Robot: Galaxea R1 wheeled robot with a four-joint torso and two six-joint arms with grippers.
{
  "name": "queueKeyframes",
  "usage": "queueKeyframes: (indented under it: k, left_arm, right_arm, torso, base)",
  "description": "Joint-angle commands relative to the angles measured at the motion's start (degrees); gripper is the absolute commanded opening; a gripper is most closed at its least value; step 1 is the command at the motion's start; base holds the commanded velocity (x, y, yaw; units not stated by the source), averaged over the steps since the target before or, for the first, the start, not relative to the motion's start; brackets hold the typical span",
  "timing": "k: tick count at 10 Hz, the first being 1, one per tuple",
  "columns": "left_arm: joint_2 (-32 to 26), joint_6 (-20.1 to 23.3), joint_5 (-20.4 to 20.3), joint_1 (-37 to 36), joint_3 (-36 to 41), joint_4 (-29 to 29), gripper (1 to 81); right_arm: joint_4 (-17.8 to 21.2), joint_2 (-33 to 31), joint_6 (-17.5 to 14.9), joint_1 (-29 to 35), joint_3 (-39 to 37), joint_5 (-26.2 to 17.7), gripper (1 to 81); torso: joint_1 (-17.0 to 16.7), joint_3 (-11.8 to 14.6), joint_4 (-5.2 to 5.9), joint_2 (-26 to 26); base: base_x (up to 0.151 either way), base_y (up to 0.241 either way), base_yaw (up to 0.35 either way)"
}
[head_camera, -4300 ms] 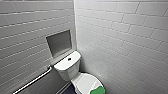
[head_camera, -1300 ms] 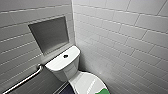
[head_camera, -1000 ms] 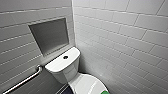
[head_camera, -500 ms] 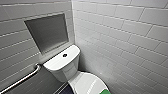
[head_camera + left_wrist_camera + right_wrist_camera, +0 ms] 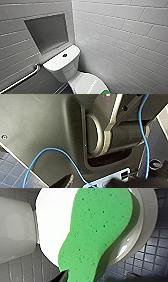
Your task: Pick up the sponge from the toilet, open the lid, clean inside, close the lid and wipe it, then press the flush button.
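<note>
The white toilet stands in the corner with its lid down, low in the head view. Its tank carries the round dark flush button in the middle of the top. The bright green sponge peeks in at the front of the lid. In the right wrist view the sponge shows large, lying across the white lid, and one dark fingertip of my right gripper sits at its narrow end. The sponge does not look gripped.
White tiled walls meet right behind the toilet. A recessed niche is set in the wall above the tank, and a metal grab bar runs along that wall. Dark small-tiled floor surrounds the bowl. A blue cable crosses my own body.
The whole head picture has shifted a little, so the toilet sits higher and more to the left: the camera moved. The toilet and sponge have not moved.
</note>
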Motion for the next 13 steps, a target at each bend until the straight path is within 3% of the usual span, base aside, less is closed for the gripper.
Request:
queueKeyframes:
  k: [1, 2, 4, 5, 6, 9, 13]
  left_arm:
    - [0.2, 0.0, 3.7, 1.3, 0.4, 0.2, 81.1]
    - [0.2, 0.0, 3.7, 1.3, 0.4, 0.2, 81.1]
    - [0.2, 0.0, 3.7, 1.3, 0.4, 0.2, 81.1]
    - [0.3, 0.0, 3.7, 1.3, 0.4, 0.2, 81.1]
    - [0.3, 0.0, 3.7, 1.3, 0.4, 0.2, 81.1]
    - [0.3, 0.0, 3.7, 1.3, 0.4, 0.1, 81.1]
    - [0.3, 0.0, 3.7, 1.4, 0.2, 0.1, 81.1]
  right_arm:
    - [2.2, 0.8, 0.3, 7.1, -2.0, -1.8, 81.1]
    - [2.2, 0.9, 0.3, 7.7, -1.9, -1.8, 81.1]
    - [2.3, 1.0, 0.3, 8.2, -1.5, -1.7, 81.1]
    - [2.5, 1.3, 0.3, 8.6, -1.4, -1.8, 81.1]
    - [3.0, 1.6, 0.3, 9.0, -1.5, -1.8, 81.1]
    - [3.8, 2.9, 0.3, 9.7, -2.2, -2.0, 81.1]
    - [5.2, 6.6, 0.3, 8.5, -7.4, -1.9, 81.1]
  torso:
    - [3.7, 0.0, 0.00, -5.7]
    - [1.2, 0.0, 0.00, -2.0]
    - [2.4, -5.5, 0.00, -3.9]
    - [2.7, -5.5, 0.00, -4.4]
    - [2.8, -2.1, 0.00, -4.7]
    - [3.0, -4.5, 0.00, -4.7]
    - [3.1, -4.5, 0.00, -4.8]
  base:
    - [0.000, 0.000, 0.000]
    - [0.000, 0.000, 0.000]
    - [0.000, 0.000, 0.000]
    - [0.000, 0.000, 0.000]
    - [0.000, 0.000, 0.000]
    - [0.000, 0.000, 0.000]
    - [0.000, 0.000, 0.000]
